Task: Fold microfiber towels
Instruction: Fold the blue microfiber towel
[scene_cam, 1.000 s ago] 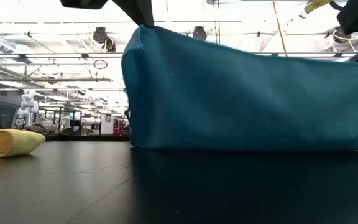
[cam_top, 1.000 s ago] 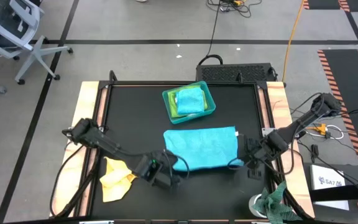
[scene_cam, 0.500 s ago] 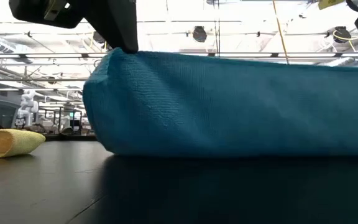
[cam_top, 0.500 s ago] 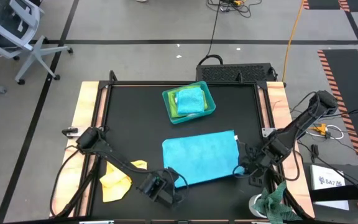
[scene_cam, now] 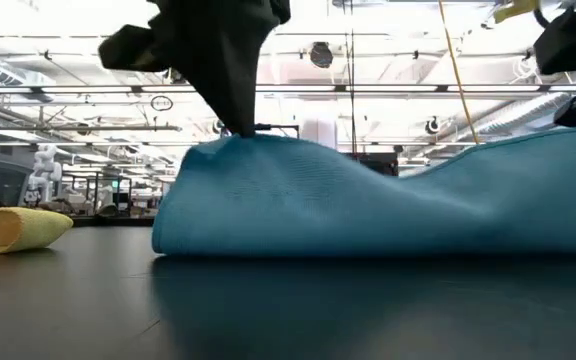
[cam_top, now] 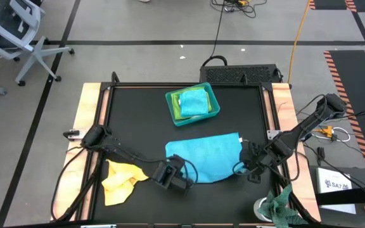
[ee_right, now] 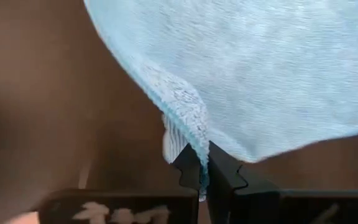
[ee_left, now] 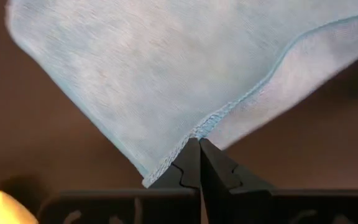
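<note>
Black matte table (cam_top: 132, 120) at frame centre, grey taped floor (cam_top: 138, 25) around; left gripper (cam_top: 181, 168) and right gripper (cam_top: 241, 166) each pinch the soft light blue microfibre towel (cam_top: 204, 152)

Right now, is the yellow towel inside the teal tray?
No: the yellow towel lies crumpled on the table by the left arm, apart from the teal tray.

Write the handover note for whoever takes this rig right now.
Left claw: shut on the near left corner of the turquoise towel.
Right claw: shut on its near right corner.
The towel lies mid-table, near edge raised.
Done: folded towels sit in the teal tray.
Left: finish this fold; the yellow towel waits crumpled at the left edge.
</note>
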Available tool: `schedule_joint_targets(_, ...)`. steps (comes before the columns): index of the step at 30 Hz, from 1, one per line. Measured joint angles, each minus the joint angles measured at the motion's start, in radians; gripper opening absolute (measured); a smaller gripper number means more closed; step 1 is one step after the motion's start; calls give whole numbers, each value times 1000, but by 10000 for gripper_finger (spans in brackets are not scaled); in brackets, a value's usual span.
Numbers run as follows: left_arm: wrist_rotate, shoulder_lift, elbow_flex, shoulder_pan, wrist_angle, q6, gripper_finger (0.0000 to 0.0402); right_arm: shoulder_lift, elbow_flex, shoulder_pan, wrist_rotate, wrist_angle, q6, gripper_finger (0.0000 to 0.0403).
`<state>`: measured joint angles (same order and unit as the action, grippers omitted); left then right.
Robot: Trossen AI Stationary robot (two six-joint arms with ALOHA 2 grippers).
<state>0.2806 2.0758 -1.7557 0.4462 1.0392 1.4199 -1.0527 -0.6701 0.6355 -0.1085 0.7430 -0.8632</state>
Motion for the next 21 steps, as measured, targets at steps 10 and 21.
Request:
schedule_joint_targets(10, 0, 0, 0, -69, 122, -49, 0, 2, 0, -157, 4, 171, 216, 0)
schedule_joint_targets(21, 29, 0, 0, -122, 160, -110, 0, 14, 0, -364, 5, 106, 437, 0)
